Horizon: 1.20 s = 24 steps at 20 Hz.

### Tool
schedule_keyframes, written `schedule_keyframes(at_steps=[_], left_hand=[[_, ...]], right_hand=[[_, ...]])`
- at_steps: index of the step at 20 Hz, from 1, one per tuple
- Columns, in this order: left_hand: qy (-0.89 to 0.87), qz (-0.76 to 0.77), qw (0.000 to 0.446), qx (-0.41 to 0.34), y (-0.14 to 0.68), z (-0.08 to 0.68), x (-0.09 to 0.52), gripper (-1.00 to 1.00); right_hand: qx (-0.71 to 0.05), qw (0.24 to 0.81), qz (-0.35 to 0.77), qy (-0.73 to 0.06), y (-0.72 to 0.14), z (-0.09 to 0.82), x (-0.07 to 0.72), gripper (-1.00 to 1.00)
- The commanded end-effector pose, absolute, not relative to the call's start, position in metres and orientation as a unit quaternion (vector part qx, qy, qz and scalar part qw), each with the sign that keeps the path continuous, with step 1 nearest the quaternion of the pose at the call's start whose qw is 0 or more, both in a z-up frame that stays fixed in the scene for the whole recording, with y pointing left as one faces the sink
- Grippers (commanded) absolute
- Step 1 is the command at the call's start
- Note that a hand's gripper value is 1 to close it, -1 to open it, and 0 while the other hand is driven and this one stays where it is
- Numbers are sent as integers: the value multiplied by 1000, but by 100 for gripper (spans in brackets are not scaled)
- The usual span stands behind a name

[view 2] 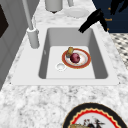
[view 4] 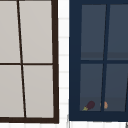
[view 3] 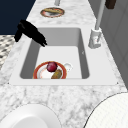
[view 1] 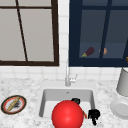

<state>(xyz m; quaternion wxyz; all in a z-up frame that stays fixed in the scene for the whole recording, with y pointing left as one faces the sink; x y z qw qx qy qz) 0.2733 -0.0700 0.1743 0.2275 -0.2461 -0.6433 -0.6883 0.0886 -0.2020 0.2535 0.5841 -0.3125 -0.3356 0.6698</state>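
While the red-rimmed plate (view 2: 83, 62) is sitting low-centre in the sink (view 2: 100, 65), carrying a dark red fruit (view 2: 75, 57) and a brownish piece (view 2: 70, 50), the right hand (view 1: 94, 115) is hovering lower right of the front view, over the sink's front right rim. Can't tell its finger state. Big red ball (view 1: 67, 114) is blocking bottom centre. Patterned plate (view 1: 13, 104) is lying lower left on the worktop (view 1: 22, 87).

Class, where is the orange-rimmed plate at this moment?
The orange-rimmed plate lies on the sink floor beside the drain, holding a dark red fruit; the right side view shows it near the basin's front wall.
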Motion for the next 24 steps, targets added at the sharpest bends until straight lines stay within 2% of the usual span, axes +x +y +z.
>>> schedule_keyframes(at_steps=[1,6,11,16,20,24], left_hand=[[-643,-691,225,-242,-101,171,286,-100],[-658,-680,224,-233,-119,141,317,-100],[-656,-673,244,-238,-120,98,340,-100],[-667,-673,215,-239,-141,64,369,-100],[-668,-669,224,-238,-149,32,389,-100],[-671,-665,224,-241,-136,0,382,-100]], right_hand=[[-313,584,670,-336,-202,254,89,0],[-313,584,670,-336,-202,254,89,0],[-313,584,670,-336,-202,254,89,0],[-313,584,670,-336,-202,254,89,0],[-313,584,670,-336,-202,254,89,0],[-313,584,670,-336,-202,254,89,0]])
